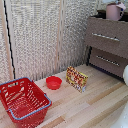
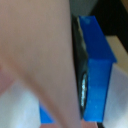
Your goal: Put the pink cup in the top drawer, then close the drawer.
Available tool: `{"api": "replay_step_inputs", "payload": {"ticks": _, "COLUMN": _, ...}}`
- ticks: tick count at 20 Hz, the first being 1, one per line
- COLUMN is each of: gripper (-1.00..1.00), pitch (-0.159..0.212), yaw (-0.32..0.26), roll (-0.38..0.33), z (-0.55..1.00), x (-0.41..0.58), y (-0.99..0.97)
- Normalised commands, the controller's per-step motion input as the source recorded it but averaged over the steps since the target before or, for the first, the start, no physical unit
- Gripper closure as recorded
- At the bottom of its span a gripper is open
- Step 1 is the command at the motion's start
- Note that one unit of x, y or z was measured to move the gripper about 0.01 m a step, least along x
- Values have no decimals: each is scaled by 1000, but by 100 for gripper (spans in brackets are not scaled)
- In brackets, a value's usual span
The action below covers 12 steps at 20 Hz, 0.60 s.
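A pale pink mug (image 1: 114, 11) is held at the top of the dark brown dresser (image 1: 106, 30) — its top drawer (image 1: 106, 36) pulled outward. The wrist view shows a blue fingertip (image 2: 95, 65) pressed against pink — the gripper clasps the mug.

The exterior view looks down across the bench (image 1: 95, 107) toward the dresser (image 1: 107, 42); the wrist view sits pressed against the blue fingers (image 2: 97, 55).

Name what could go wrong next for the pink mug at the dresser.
The pink mug is up at the top of the dresser, so a slip could mean a short drop into the open drawer. In the wrist view one blue finger lies against pink and the other is hidden: the grip may be uneven and tilt the mug.
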Motion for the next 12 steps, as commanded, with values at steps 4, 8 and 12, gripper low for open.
{"api": "replay_step_inputs", "payload": {"ticks": 4, "gripper": -100, "pitch": 0, "yaw": -3, "roll": 57, "z": 469, "x": 2, "y": 0}}
{"api": "replay_step_inputs", "payload": {"ticks": 8, "gripper": -100, "pitch": 3, "yaw": -8, "roll": -7, "z": 800, "x": 66, "y": 147}}
{"api": "replay_step_inputs", "payload": {"ticks": 12, "gripper": -100, "pitch": 43, "yaw": 84, "roll": -197, "z": 646, "x": 1, "y": 318}}
